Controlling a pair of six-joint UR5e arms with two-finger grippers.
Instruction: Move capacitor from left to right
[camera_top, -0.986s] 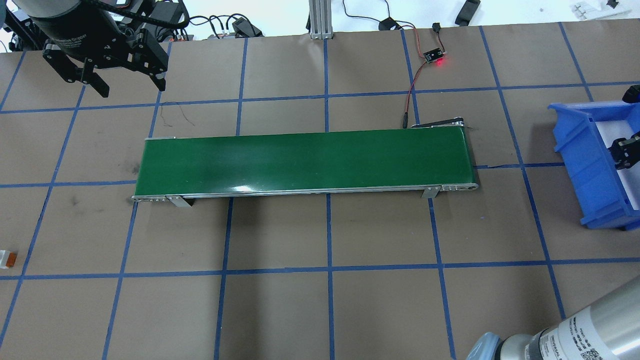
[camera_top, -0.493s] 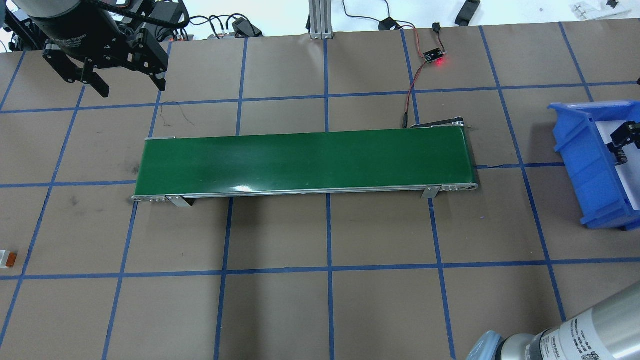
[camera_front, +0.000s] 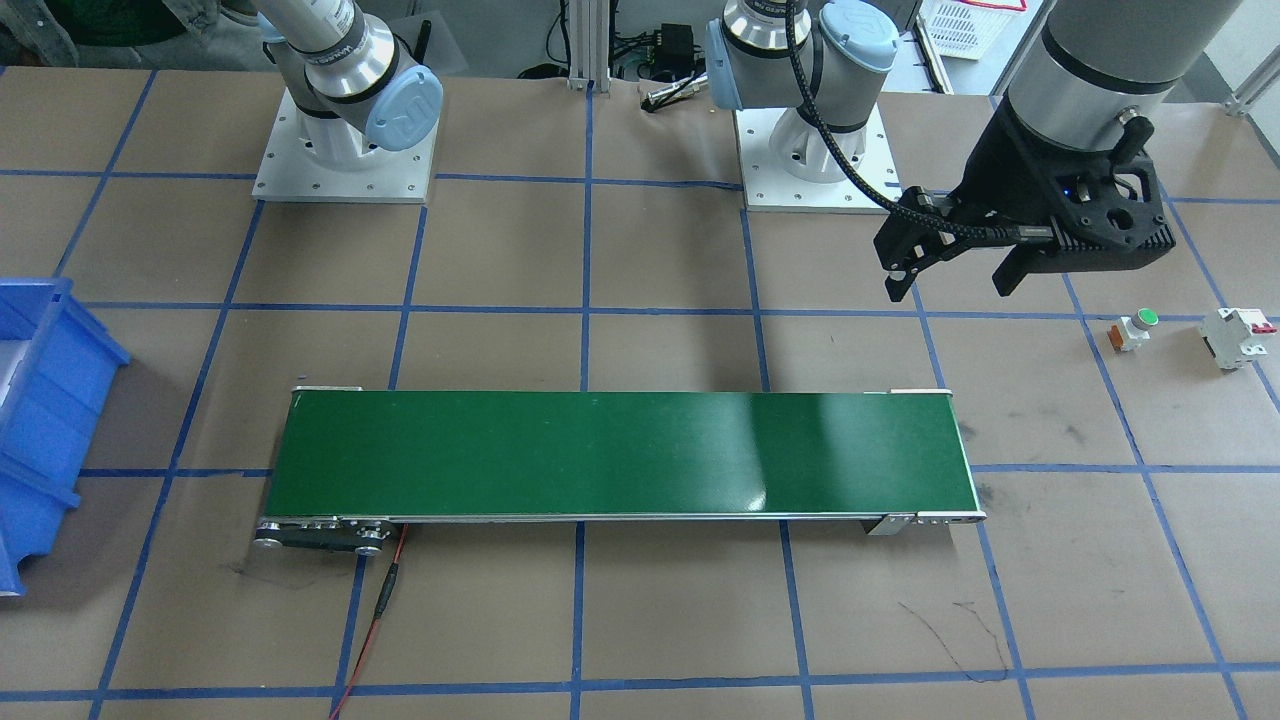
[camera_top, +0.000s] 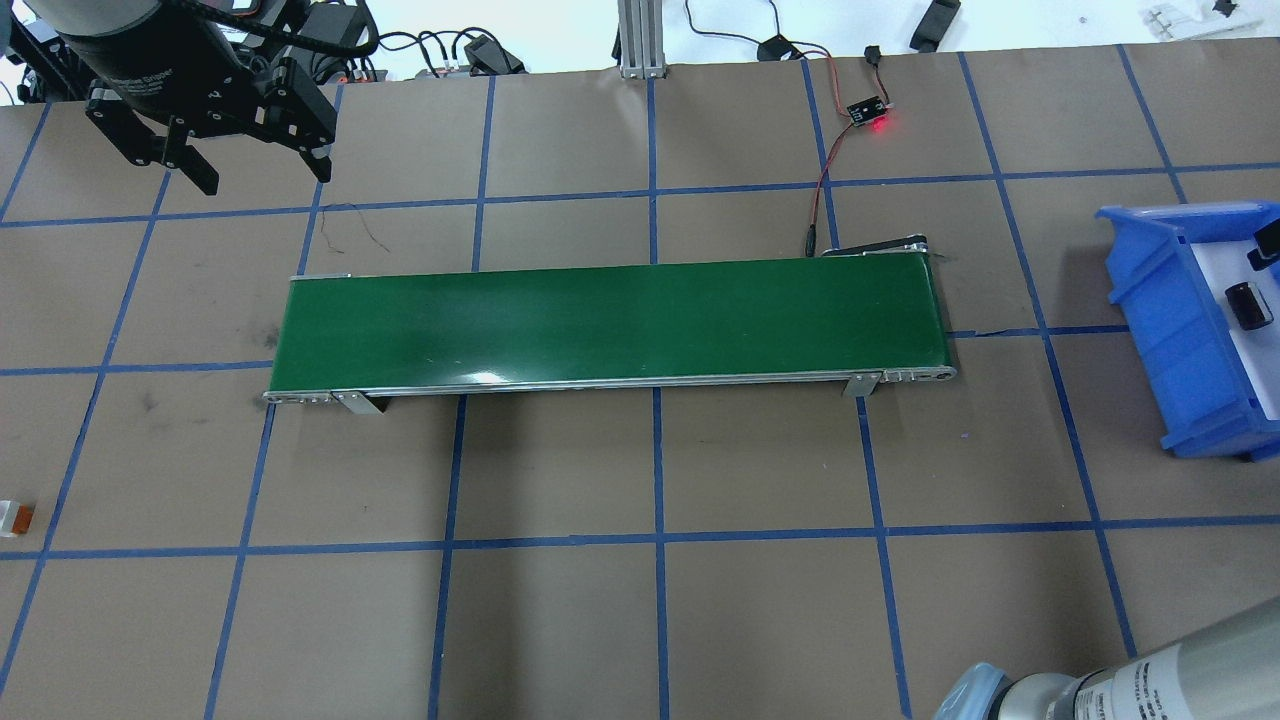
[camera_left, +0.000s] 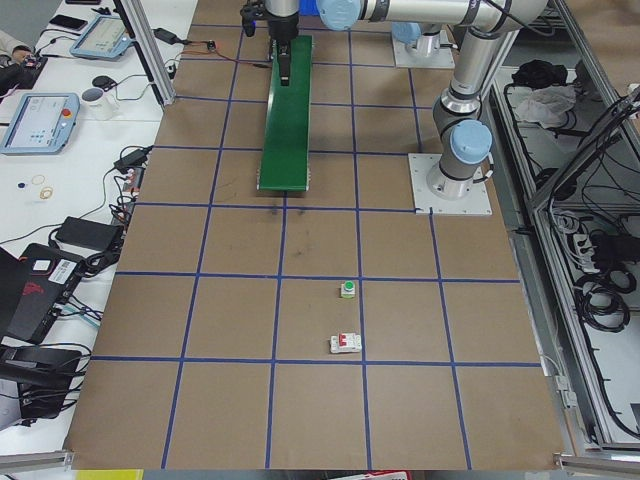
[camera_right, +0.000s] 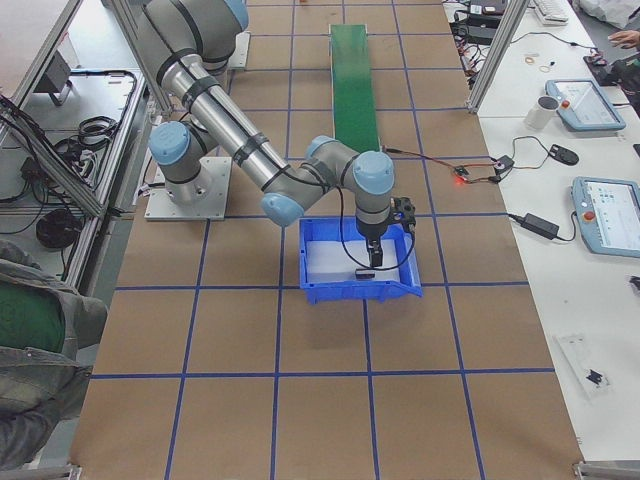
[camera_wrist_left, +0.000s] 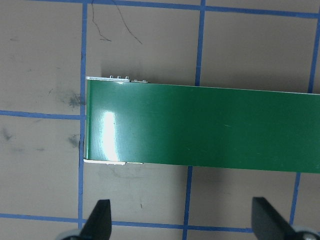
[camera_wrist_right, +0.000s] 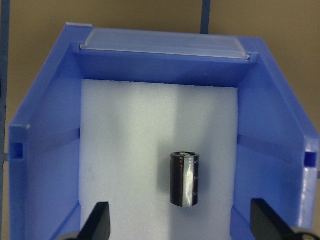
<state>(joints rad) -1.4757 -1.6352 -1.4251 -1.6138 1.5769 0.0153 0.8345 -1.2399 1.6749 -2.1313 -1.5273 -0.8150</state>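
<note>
The right gripper (camera_wrist_right: 182, 223) hangs over the blue bin (camera_wrist_right: 47, 150) with its jaws spread wide and nothing in them. Only the 2 dark fingertips (camera_wrist_right: 100, 220) show in the right wrist view, at the bottom edge, and the rest of the claw is cut off. The capacitor (camera_wrist_right: 184, 179) lies on its side on the white foam floor of the bin. It sits just ahead of the claw, in line with the gap between the fingers and nearer the middle than either tip, touching neither. A pale glare runs along its dark body, and no print on it can be made out. In the overhead view the bin is cut by the frame's edge and only a scrap of this claw shows beside the capacitor.

The left gripper (camera_front: 953, 282) hovers above bare brown paper, also wide open and empty. The green conveyor belt (camera_wrist_left: 200, 127) lies ahead of it in the left wrist view, where 1 end shows and the far end runs out of frame. The belt's surface carries nothing.

Off to this claw's outer side, well apart from it, stand a push button with a green cap (camera_front: 1133, 330) and a white circuit breaker with a red switch (camera_front: 1235, 337). In the overhead view only a white-and-orange sliver (camera_top: 15, 517) shows at the frame's edge, too cut off to name.
</note>
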